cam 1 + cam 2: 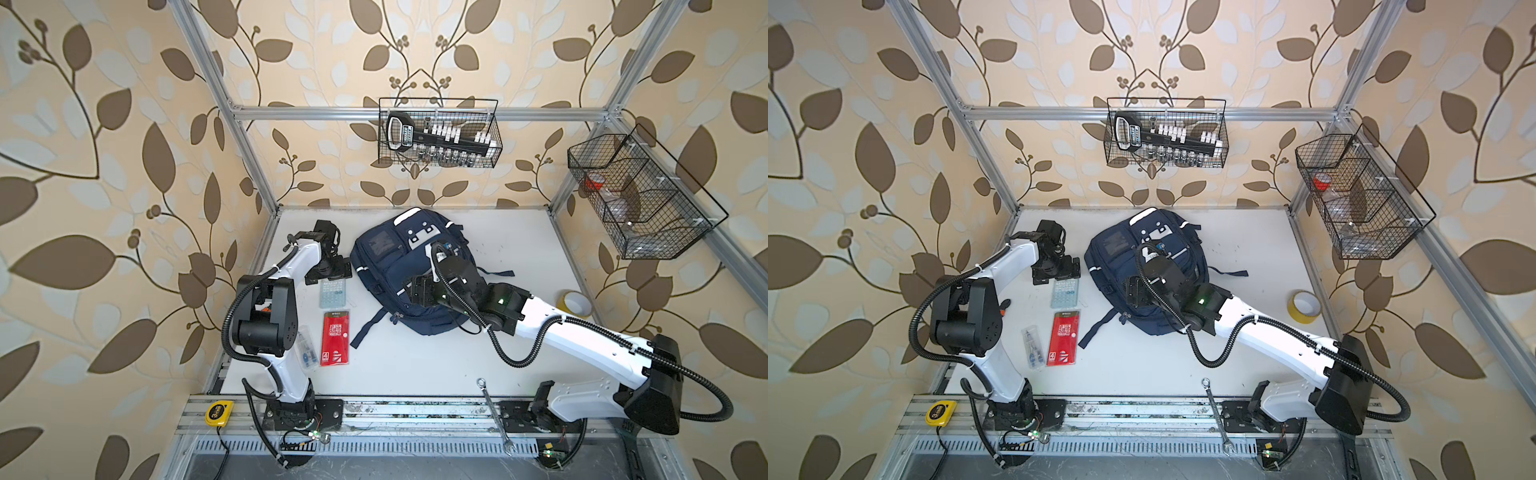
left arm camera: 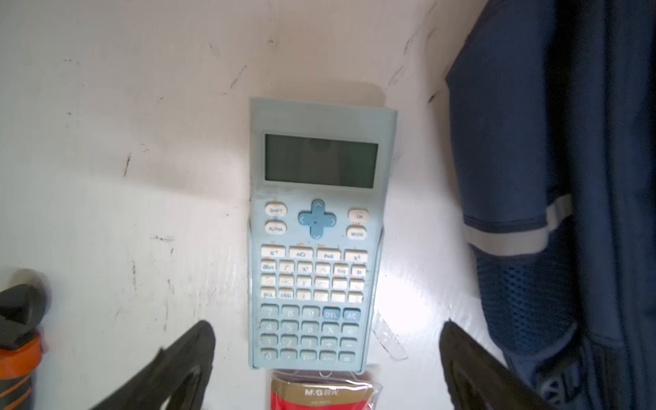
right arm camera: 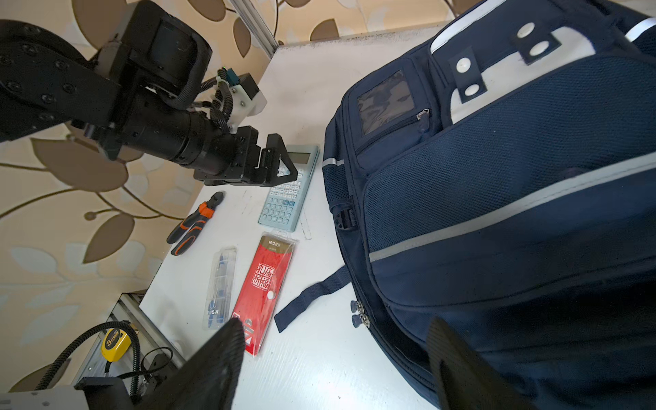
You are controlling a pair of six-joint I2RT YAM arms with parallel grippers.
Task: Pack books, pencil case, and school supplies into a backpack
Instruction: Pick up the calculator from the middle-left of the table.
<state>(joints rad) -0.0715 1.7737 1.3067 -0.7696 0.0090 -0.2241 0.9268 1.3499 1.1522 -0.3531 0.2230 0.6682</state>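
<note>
The navy backpack (image 1: 386, 266) (image 1: 1113, 266) (image 2: 532, 142) (image 3: 497, 177) lies flat mid-table. To its left lie the pale calculator (image 1: 332, 293) (image 1: 1064, 294) (image 2: 316, 234) (image 3: 287, 198), the red booklet (image 1: 335, 338) (image 1: 1063, 338) (image 2: 319, 394) (image 3: 264, 284) and the clear box (image 1: 306, 347) (image 1: 1033, 347) (image 3: 220, 284). My left gripper (image 1: 330, 277) (image 1: 1057, 274) (image 2: 326, 324) (image 3: 280, 159) hangs open above the calculator, holding nothing. My right gripper (image 1: 411, 291) (image 1: 1136, 293) (image 3: 335, 321) stands open and unloaded over the backpack's near-left edge by its zipper pulls (image 3: 358, 314). The pencil case is out of view.
Orange-handled pliers (image 3: 195, 223) (image 2: 17, 337) lie at the table's left edge. A yellow tape roll (image 1: 575, 303) (image 1: 1304, 305) sits at the right, with a tape measure (image 1: 219, 412) and a wrench (image 1: 494, 411) on the front rail. A loose strap (image 1: 365, 328) trails from the backpack. Wire baskets (image 1: 436, 133) hang on the walls.
</note>
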